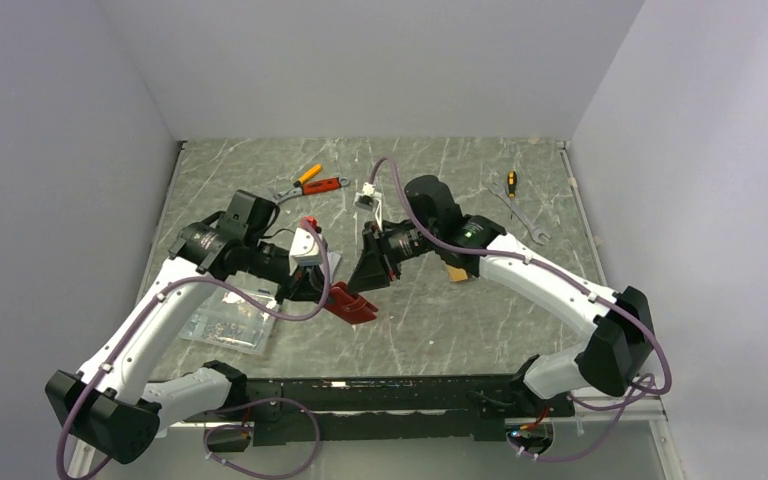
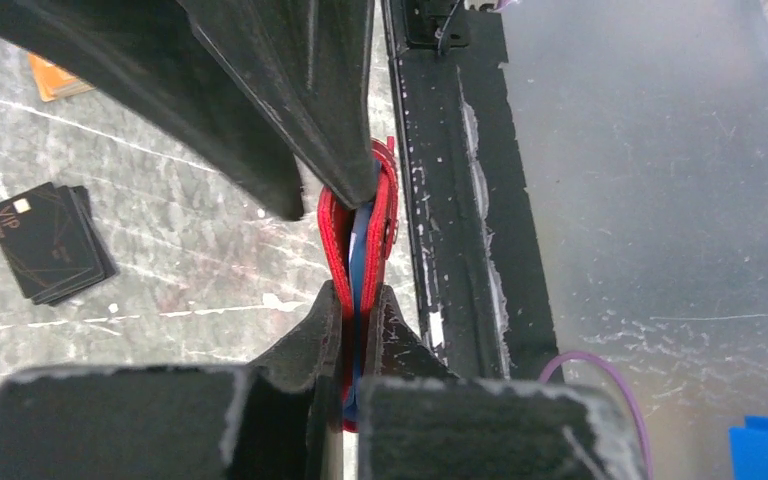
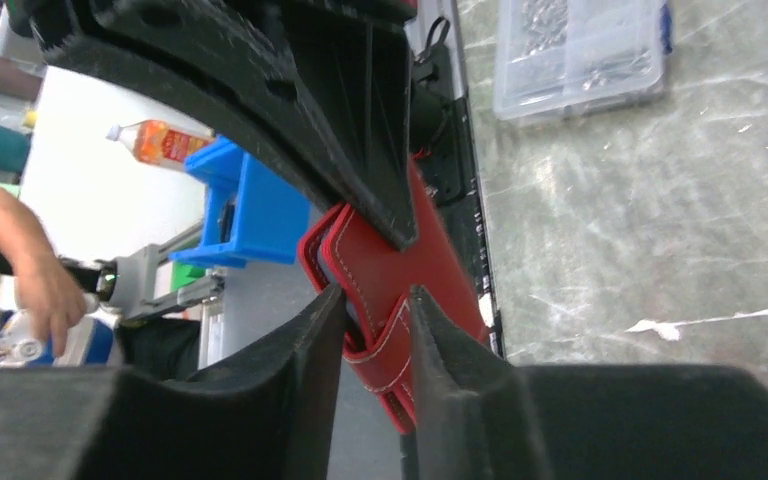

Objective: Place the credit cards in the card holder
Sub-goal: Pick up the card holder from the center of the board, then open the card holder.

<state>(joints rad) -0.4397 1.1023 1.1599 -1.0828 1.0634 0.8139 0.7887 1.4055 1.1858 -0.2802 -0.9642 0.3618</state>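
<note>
The left gripper (image 2: 355,300) is pressed shut on the card holder (image 2: 332,235), whose red edge and bluish lining are clamped between its fingertips. The right gripper (image 3: 375,300) is set directly opposite at the holder's other end, with the jaws slightly parted around it. It is not gripping the holder. Beyond both grippers, an orange credit card (image 2: 55,78) lies on the table (image 2: 190,230), and a black card stack (image 2: 50,240) lies nearer.
</note>
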